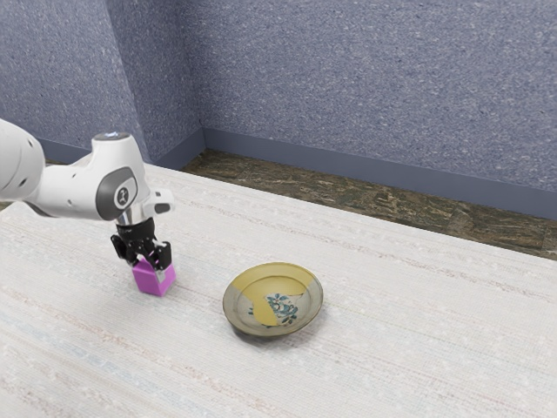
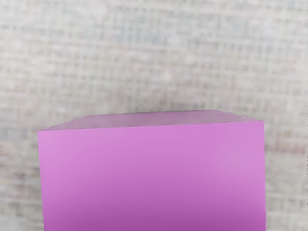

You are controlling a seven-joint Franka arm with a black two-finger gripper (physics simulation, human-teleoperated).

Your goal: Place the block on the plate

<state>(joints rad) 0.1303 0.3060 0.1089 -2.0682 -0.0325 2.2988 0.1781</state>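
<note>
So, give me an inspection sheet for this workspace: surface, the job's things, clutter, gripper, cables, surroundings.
Surface: pale tabletop, woven-looking, faint streaks.
Block: magenta, right at the gripper, off the plate.
Plate: round, yellow and greyish with a blue-green floral motif; toward the exterior view's right from the block.
Clutter: nothing seen.
Gripper: black, pointing down at the block; grip unconfirmed.
Cables: nothing seen.
Surroundings: speckled blue-grey wall, plain baseboard, brown mottled floor.
</note>
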